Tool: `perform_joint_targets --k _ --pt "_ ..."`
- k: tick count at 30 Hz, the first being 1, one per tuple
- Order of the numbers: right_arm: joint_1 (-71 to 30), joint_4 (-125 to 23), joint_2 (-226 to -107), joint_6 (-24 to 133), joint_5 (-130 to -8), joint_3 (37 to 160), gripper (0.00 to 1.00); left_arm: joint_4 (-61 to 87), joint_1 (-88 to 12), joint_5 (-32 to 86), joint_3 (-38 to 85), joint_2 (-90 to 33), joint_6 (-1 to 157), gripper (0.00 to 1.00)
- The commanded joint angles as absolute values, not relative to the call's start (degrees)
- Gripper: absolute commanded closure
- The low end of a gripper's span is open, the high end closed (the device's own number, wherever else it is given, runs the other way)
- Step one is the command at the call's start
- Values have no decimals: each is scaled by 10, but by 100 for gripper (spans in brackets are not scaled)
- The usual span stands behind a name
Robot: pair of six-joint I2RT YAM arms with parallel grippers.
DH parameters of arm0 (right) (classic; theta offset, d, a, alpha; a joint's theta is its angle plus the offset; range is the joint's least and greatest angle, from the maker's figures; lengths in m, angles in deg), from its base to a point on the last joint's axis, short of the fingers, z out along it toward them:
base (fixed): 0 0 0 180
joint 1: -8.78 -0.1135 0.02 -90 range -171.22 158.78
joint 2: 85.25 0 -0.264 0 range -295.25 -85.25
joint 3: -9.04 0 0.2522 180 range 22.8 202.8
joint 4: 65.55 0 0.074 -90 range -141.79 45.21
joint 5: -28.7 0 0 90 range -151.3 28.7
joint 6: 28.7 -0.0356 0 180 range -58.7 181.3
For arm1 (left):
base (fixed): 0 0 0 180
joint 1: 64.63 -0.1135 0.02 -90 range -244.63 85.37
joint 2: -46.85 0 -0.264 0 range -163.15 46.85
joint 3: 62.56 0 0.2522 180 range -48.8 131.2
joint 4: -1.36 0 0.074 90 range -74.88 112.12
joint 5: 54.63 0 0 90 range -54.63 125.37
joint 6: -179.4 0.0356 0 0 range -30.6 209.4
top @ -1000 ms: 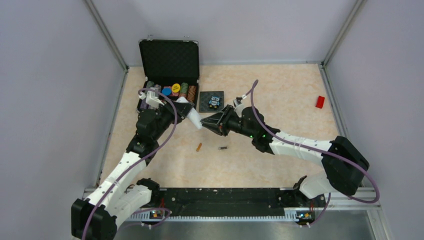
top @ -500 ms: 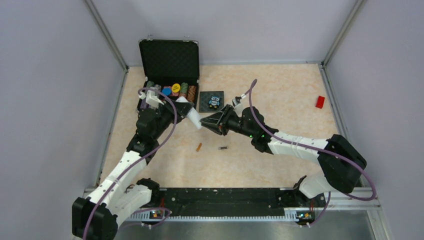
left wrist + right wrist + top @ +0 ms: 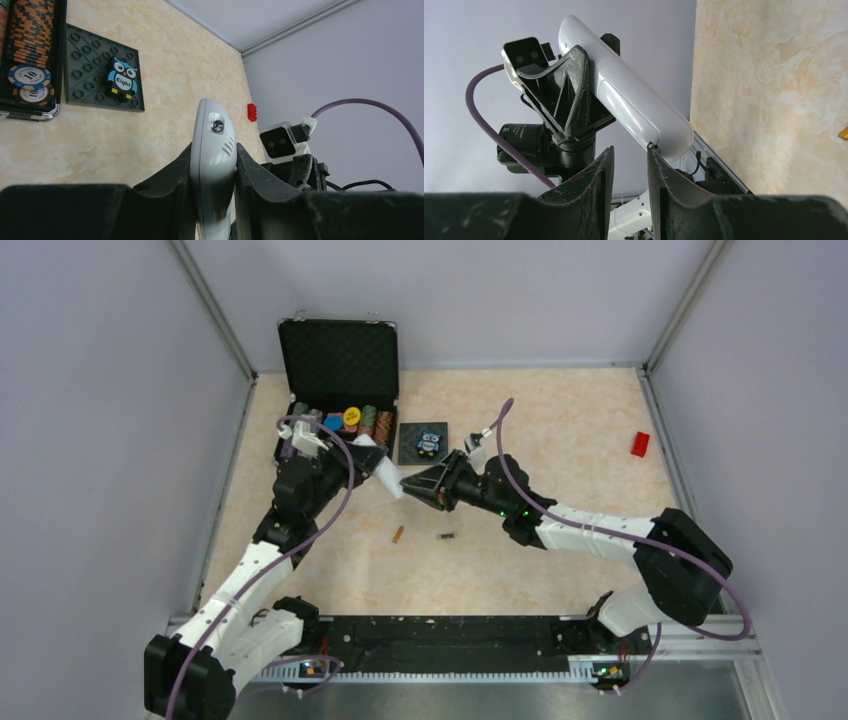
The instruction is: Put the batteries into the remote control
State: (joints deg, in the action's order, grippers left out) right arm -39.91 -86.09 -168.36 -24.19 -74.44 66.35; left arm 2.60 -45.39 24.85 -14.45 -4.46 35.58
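The white remote control (image 3: pixel 386 476) is raised above the table, with my left gripper (image 3: pixel 366 464) shut on its sides. In the left wrist view the remote (image 3: pixel 213 127) stands between both pads, rounded end pointing away. My right gripper (image 3: pixel 409 483) meets the remote's free end from the right. In the right wrist view its jaws (image 3: pixel 630 148) are parted with nothing between them. One fingertip (image 3: pixel 653 152) touches the seam at the end of the remote (image 3: pixel 634 105). The batteries lie on the table below: an orange one (image 3: pixel 398 534) and a dark one (image 3: pixel 446 536).
An open black case (image 3: pixel 338 365) with poker chips (image 3: pixel 352 417) stands at the back left. Beside it lies a dark studded tile with an owl picture (image 3: pixel 424 443). A small red block (image 3: pixel 640 443) sits near the right wall.
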Motion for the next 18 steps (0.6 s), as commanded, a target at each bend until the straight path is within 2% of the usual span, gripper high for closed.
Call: perform_joint_targets --k 1,10,14,18 --pt "-394 -935 -1683 -234 -723 668 70 38 -443 220 -127 -46 367 100" --pt "-392 -933 -1683 -239 -724 666 69 57 -443 240 -121 -53 380 100" --pt "-390 -879 -1676 -253 -720 665 69 57 -443 248 -120 -52 380 100" --pt "-390 -805 -1663 -263 -722 671 62 49 -443 257 -122 -46 385 100"
